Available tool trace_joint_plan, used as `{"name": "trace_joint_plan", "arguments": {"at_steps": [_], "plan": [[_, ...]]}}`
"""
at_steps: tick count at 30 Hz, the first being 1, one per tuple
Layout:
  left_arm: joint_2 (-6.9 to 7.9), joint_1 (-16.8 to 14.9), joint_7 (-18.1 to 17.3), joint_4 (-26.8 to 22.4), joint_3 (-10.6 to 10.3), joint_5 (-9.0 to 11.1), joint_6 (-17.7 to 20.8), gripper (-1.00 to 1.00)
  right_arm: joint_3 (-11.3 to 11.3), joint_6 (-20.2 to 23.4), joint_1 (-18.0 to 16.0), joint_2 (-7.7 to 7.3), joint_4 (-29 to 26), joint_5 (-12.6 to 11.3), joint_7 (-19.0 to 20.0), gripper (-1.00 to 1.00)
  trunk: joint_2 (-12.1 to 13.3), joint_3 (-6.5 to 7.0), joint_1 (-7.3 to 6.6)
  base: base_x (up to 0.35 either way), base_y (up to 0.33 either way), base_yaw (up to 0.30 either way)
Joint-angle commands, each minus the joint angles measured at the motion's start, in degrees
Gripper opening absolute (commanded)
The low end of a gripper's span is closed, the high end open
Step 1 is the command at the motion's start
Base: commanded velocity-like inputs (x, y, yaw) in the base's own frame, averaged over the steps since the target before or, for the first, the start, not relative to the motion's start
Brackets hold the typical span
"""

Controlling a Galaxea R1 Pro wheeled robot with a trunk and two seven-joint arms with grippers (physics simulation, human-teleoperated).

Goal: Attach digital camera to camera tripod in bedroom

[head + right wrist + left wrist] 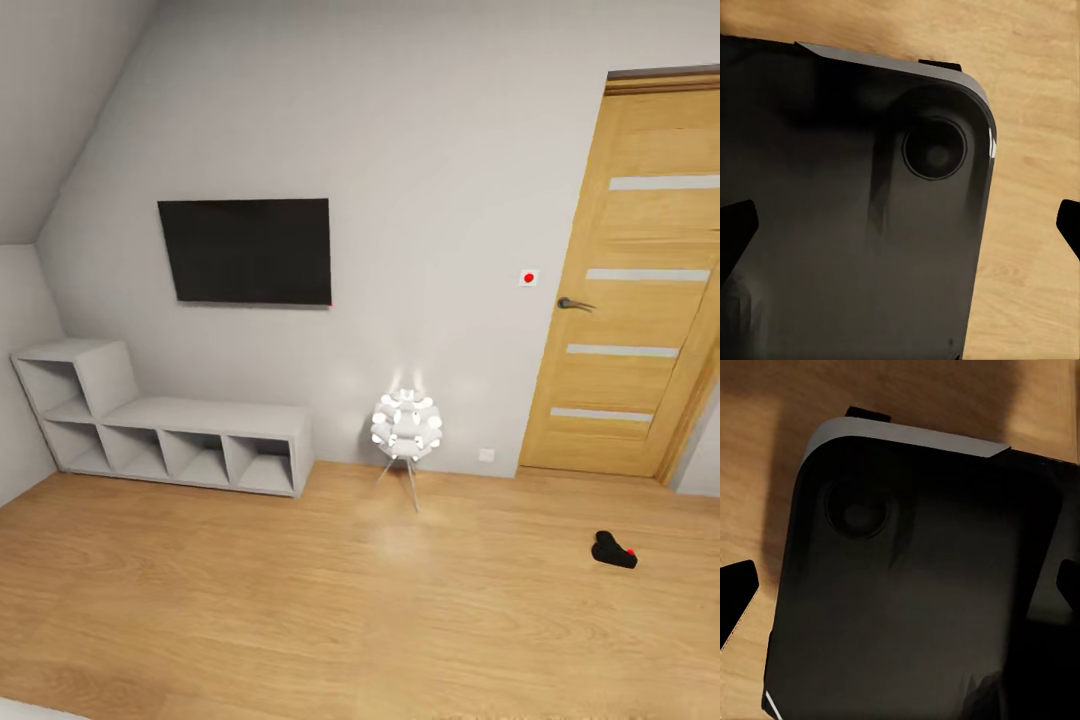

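Note:
The digital camera (613,550) is a small black body with a red button on top, lying on the light wood floor at the right, a little in front of the wooden door (636,280). The camera tripod is out of view. My left gripper (901,589) hangs open over my own black base (907,607), its dark fingertips (736,594) at the picture's sides with nothing between them. My right gripper (902,229) is open in the same way above the base (832,210), with its fingertips (735,232) far apart.
A grey cube shelf (160,425) stands against the back wall at the left, under a black wall screen (246,250). A glowing white ball lamp (406,425) on thin legs stands mid-wall. Wood floor (300,600) stretches between me and the camera.

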Motion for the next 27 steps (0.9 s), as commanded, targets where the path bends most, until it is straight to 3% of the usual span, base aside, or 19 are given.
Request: {"name": "trace_joint_plan", "arguments": {"at_steps": [1,11,27], "plan": [[-0.02,0.0,0.0,0.0,0.1,0.3,-0.1,1.00,-0.1,-0.2,0.0,0.00,0.1,0.5,-0.1,1.00,0.0,-0.04,0.00,0.000,0.000,-0.271],[-0.02,0.0,0.0,-0.1,0.1,0.3,-0.1,1.00,-0.1,-0.2,0.0,0.00,0.1,0.4,-0.1,1.00,0.0,-0.04,0.00,0.010,0.037,-0.147],[0.03,0.0,0.0,0.0,0.0,0.3,-0.1,1.00,-0.1,-0.2,0.0,-0.03,0.1,0.4,-0.1,1.00,0.0,-0.04,0.00,0.086,0.247,-0.008]]}}
